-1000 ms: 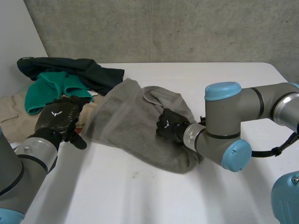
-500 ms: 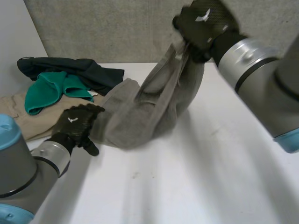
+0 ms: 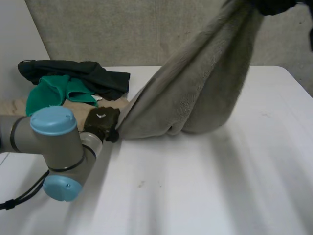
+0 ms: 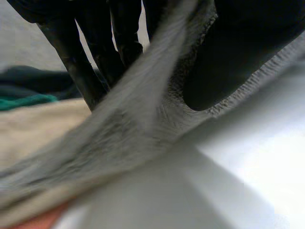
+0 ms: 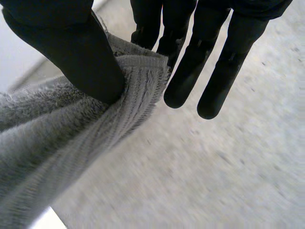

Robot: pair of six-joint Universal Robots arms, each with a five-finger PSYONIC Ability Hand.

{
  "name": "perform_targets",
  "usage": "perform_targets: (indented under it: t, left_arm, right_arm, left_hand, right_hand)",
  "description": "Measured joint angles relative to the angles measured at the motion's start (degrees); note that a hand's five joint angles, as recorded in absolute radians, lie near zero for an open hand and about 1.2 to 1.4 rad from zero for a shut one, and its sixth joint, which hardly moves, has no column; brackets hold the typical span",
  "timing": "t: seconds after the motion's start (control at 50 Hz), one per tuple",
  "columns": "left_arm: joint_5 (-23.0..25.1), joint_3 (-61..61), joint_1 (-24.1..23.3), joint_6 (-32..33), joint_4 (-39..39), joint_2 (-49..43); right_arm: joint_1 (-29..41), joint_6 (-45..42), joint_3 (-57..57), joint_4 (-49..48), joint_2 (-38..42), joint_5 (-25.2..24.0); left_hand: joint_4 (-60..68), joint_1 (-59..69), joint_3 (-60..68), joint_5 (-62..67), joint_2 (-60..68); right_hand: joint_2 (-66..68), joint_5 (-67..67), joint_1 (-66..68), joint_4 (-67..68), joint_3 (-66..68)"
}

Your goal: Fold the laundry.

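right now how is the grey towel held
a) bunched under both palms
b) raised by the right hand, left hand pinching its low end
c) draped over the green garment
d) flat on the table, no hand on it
B: the right hand pinches the grey towel up high, while the left hand grips its low end near the table.

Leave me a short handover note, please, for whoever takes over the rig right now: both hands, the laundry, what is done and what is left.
Left hand: low by the table, pinching one end of the grey towel between thumb and fingers.
Right hand: raised high, pinching the towel's hem against its thumb.
Towel: stretched aslant between the hands, its middle sagging toward the table.
Pile at the table's far left: dark garment, green garment, beige garment, all unfolded.
Done: the towel is picked up.
Left: probably lay it flat, fold it, then the pile.
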Motion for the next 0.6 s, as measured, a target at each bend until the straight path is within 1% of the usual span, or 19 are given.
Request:
perform_targets:
  t: [0.06, 0.08, 0.1, 0.14, 0.18, 0.2, 0.22, 0.24, 0.32, 0.38, 0.44, 0.52, 0.6]
  left_arm:
    - [-1.14, -1.55, 0.53, 0.12, -0.01, 4.78]
    - [-1.39, -3.01, 0.89, 0.20, 0.00, 8.41]
    - [-1.09, -4.87, 1.27, 0.35, -0.12, 12.98]
    - [0.22, -7.34, 1.80, 0.80, -0.52, 19.99]
    - [1.45, -8.72, 2.13, 1.29, -1.08, 24.36]
    - [3.30, -9.70, 2.59, 2.18, -2.32, 29.03]
    - [4.23, -10.05, 2.82, 2.68, -3.18, 30.96]
    - [6.65, -10.43, 3.45, 4.07, -5.56, 35.15]
    - [12.31, -9.44, 5.08, 8.07, -12.79, 41.83]
    - [14.64, -7.86, 6.08, 10.75, -16.66, 43.11]
    - [15.45, -6.80, 6.74, 12.41, -18.28, 42.64]
    - [15.94, -3.87, 8.33, 16.64, -19.46, 36.03]
    - [15.80, 1.05, 8.82, 20.57, -18.99, 25.84]
  right_arm:
    - [-4.44, -1.84, 0.41, 0.32, 0.61, -0.21]
    - [-8.08, -3.65, 0.71, 0.55, 1.33, -0.35]
    - [-10.95, -5.34, 0.88, 0.76, 1.99, -0.43]
    - [-13.96, -7.76, 0.99, 1.23, 2.74, -0.48]
    - [-15.07, -8.99, 0.98, 1.56, 2.99, -0.46]
    - [-16.21, -10.93, 0.92, 2.30, 3.22, -0.40]
    - [-16.42, -11.46, 0.90, 2.56, 3.25, -0.37]
    - [-16.91, -13.31, 0.84, 3.64, 3.19, -0.26]
    - [-16.98, -17.26, 1.10, 7.45, 1.95, 0.01]
    - [-16.91, -19.43, 1.83, 10.57, 1.41, 0.11]
    - [-16.95, -20.95, 2.59, 12.67, 1.70, 0.20]
    - [-16.99, -25.12, 4.09, 15.84, 6.39, 1.36]
    - [-16.73, -27.42, 3.11, 15.88, 12.84, 3.47]
  left_hand:
    - [0.03, 0.00, 0.17, 0.00, 0.03]
    - [0.03, 0.00, 0.17, 0.00, 0.06]
    - [0.03, 0.00, 0.17, 0.00, 0.09]
    - [0.05, 0.00, 0.19, 0.00, 0.16]
    - [0.05, 0.00, 0.19, 0.00, 0.16]
    - [0.05, 0.00, 0.19, 0.00, 0.16]
    - [0.05, 0.00, 0.19, 0.00, 0.16]
    - [0.05, 0.00, 0.19, 0.00, 0.17]
    - [0.06, 0.00, 0.20, 0.00, 0.19]
    - [0.07, 0.00, 0.35, 0.00, 0.22]
    - [0.07, 0.00, 0.43, 0.00, 0.25]
    - [0.09, 0.00, 0.49, 0.00, 0.31]
    - [0.16, 0.00, 0.49, 0.00, 0.32]
  right_hand:
    - [0.00, 0.00, 0.00, 0.00, 0.00]
    - [0.00, 0.00, 0.00, 0.01, 0.00]
    - [0.00, 0.01, 0.00, 0.05, 0.00]
    - [0.00, 0.00, 0.00, 0.17, 0.00]
    - [0.00, 0.00, 0.00, 0.18, 0.00]
    - [0.00, 0.00, 0.00, 0.19, 0.00]
    - [0.00, 0.00, 0.00, 0.19, 0.00]
    - [0.00, 0.00, 0.00, 0.19, 0.00]
    - [0.00, 0.00, 0.00, 0.19, 0.00]
    - [0.00, 0.01, 0.00, 0.19, 0.00]
    - [0.00, 0.00, 0.00, 0.19, 0.00]
    - [0.00, 0.00, 0.00, 0.19, 0.00]
    - [0.00, 0.01, 0.00, 0.18, 0.00]
